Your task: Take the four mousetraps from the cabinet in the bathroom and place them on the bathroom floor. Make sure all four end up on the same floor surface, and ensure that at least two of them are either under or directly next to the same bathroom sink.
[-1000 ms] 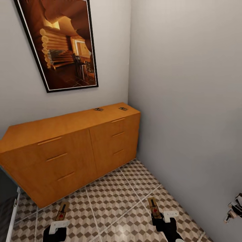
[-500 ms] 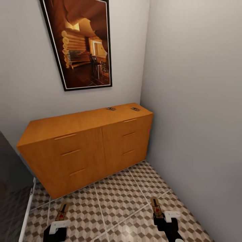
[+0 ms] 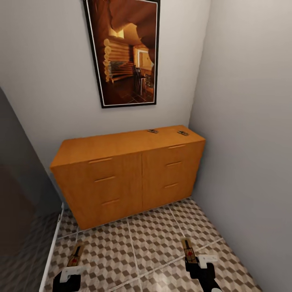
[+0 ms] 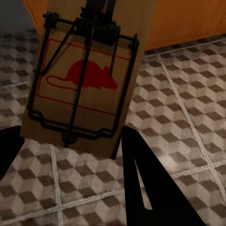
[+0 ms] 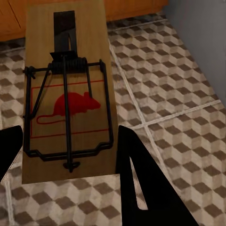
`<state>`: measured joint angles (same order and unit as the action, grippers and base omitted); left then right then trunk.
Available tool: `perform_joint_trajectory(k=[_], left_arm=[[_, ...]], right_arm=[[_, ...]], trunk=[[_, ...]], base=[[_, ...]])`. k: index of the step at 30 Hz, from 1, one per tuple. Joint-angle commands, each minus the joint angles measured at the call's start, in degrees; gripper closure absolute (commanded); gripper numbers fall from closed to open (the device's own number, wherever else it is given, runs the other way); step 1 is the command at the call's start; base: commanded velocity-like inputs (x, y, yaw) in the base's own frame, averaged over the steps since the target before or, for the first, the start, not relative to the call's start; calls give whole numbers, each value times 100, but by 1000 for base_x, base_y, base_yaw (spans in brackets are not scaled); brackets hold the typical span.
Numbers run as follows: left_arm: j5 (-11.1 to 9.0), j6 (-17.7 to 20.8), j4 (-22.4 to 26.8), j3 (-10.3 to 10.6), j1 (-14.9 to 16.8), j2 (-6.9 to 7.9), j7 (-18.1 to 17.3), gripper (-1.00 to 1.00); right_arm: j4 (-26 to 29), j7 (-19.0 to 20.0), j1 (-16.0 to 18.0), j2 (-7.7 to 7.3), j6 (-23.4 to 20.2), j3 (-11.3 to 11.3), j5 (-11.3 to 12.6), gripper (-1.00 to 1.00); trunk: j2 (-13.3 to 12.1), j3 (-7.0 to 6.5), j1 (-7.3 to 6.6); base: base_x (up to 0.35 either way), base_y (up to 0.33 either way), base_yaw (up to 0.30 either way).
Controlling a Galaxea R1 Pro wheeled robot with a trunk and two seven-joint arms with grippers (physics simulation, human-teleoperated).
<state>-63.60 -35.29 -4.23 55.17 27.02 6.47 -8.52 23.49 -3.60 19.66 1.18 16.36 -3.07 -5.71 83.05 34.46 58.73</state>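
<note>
Both grippers are clamped on mousetraps: the left gripper (image 3: 72,271) pinches one mousetrap (image 4: 87,77), the right gripper (image 3: 197,261) another (image 5: 70,92), each above the bathroom floor (image 3: 150,239) in front of the cabinet (image 3: 129,174). Two more mousetraps (image 3: 153,131) (image 3: 182,132) lie on the cabinet's top, below a framed picture (image 3: 125,52).

We see our right gripper (image 5: 66,155) clamping a mousetrap (image 5: 70,89) above the bathroom floor (image 5: 174,94), the cabinet (image 5: 122,7) beyond it.
</note>
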Motion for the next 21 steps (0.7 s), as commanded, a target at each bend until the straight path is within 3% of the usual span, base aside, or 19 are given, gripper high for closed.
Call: perform_joint_trajectory(k=[1, 21], left_arm=[[-38, -11, -16, 29, 5, -5, -18, 100], [-38, -12, -16, 29, 5, -10, -18, 100]], right_arm=[[-2, -27, 2, 5, 17, -28, -47, 100], [-1, -47, 2, 6, 17, -28, -44, 100]], trunk=[[3, 5, 0], [3, 5, 0]], base=[[0, 0, 286], [0, 0, 288]])
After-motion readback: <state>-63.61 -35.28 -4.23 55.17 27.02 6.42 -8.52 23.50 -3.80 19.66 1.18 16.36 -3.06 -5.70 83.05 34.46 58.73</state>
